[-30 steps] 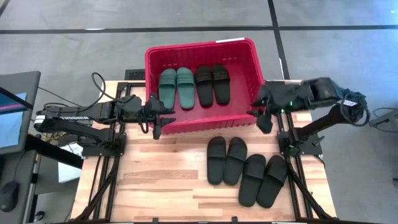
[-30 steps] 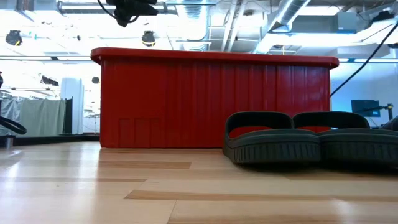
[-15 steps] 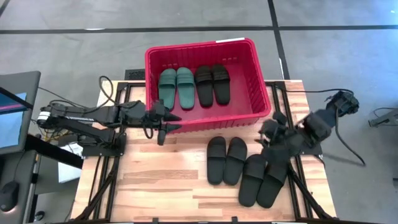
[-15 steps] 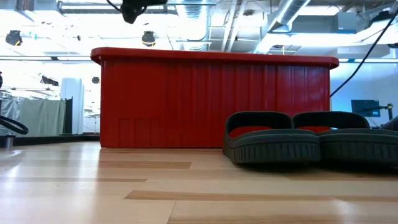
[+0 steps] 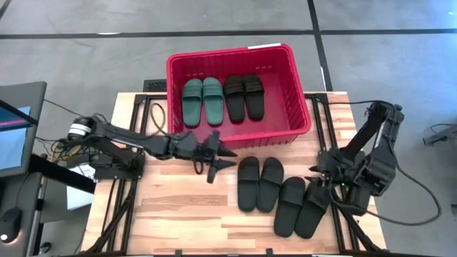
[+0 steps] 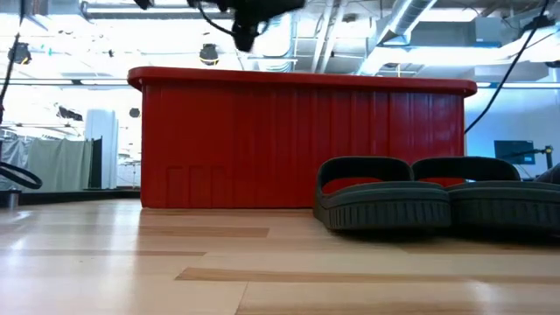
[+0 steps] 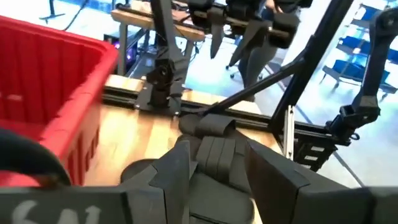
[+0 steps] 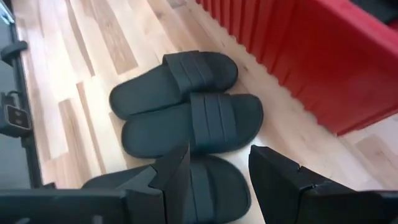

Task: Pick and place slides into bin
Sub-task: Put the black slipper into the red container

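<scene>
Black slides lie in two pairs on the table in front of the bin [image 5: 300, 93] (two pairs already inside), long axes toward it: the empty, spread right gripper [image 5: 319, 173] hovers over the outer pair [image 5: 303, 207], the spread left gripper [image 5: 218, 157] just beside the inner pair [image 5: 259, 183].
</scene>
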